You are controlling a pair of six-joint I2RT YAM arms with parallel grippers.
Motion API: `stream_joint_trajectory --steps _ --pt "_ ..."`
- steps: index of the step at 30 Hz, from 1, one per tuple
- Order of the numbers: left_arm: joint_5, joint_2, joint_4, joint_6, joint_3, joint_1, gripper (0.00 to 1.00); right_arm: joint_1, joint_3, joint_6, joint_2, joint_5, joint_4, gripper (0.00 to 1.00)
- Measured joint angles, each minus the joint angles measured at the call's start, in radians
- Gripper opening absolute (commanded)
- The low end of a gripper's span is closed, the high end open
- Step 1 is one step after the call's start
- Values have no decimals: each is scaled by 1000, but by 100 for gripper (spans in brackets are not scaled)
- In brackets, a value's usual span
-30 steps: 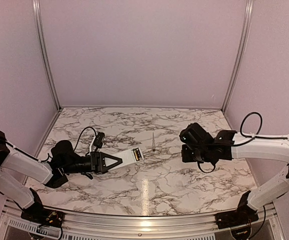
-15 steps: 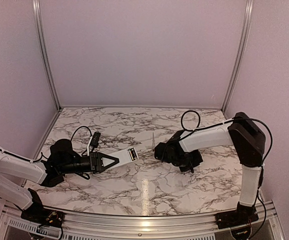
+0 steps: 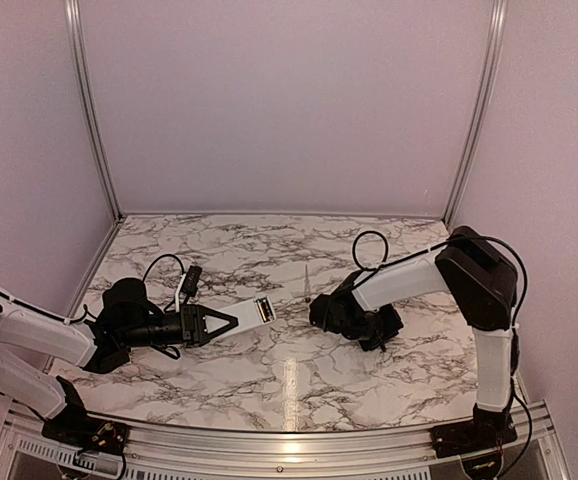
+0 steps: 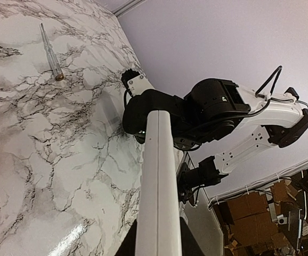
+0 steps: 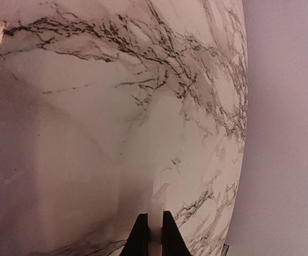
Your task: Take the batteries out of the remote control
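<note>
From above and behind both bases, the top camera is overlooking the table (image 3: 299, 380). The left wrist camera is sighting along the remote control (image 4: 158, 181) toward the right arm (image 4: 218, 106), which both views share. The right wrist camera is facing marble close beyond the right gripper (image 5: 154, 234).

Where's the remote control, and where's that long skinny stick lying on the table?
remote control (image 3: 252, 313), top external view, on the middle of its white body.
thin grey rod (image 4: 49, 49), left wrist view, on the middle of its shaft.
</note>
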Motion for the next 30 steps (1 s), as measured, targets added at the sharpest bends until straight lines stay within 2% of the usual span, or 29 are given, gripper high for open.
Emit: stream_joint_trajectory --steps 4,10,18,30 --pt "8 5 12 -2 0 2 0 -5 -40 -59 -11 -37 96 19" --pt "16 6 21 -4 -5 5 0 -7 -45 -101 -30 -37 125 29" --pt "16 6 21 -7 -7 5 0 -8 -57 -125 -68 -63 164 39" --pt "16 5 20 -6 -7 14 0 -8 -166 -216 -233 -264 380 49"
